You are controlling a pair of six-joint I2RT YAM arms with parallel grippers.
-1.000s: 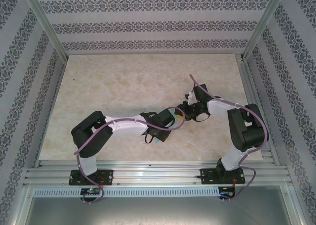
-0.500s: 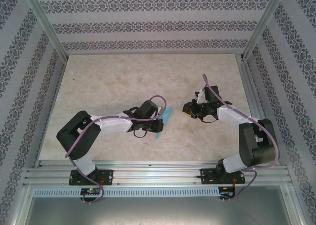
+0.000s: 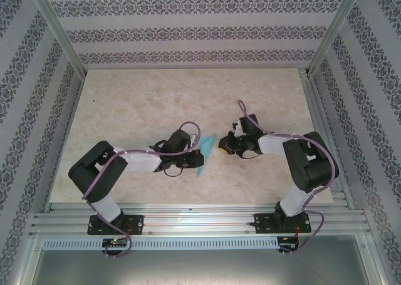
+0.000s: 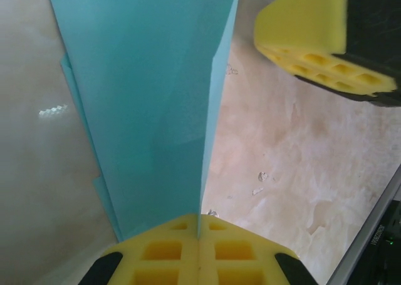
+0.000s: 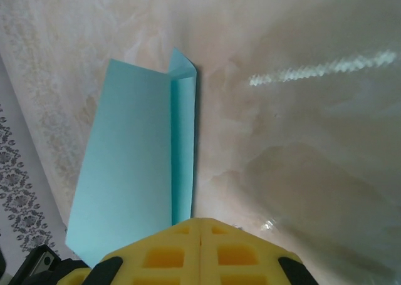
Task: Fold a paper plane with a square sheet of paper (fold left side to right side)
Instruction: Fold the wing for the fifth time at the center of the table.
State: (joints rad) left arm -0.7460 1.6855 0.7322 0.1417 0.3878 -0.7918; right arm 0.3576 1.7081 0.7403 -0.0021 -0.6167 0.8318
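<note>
Patterned wallpaper is ringing a pale marble-look table, where two robot arms are meeting near the middle; the left gripper is clamping its yellow foam pads on the narrow end of the light-blue paper plane, which is fanning out away from the wrist with a sharp centre crease and a small flap showing along one long edge; the plane is sitting between the two grippers, over the centre of the table, seemingly lifted and turned on edge rather than lying flat, though whether any corner is touching the surface is hard to say; the right gripper is hovering just beside the plane's far end, its pads pressed together on nothing, clear of the paper; judging by the layered folds, the job is looking to be in a late stage, with the shape being tidied or presented; the next move is likely calling for the right gripper to part its pads before taking the free edge, or for the left to lower the plane flat, gently, since thin paper is apt to buckle
</note>
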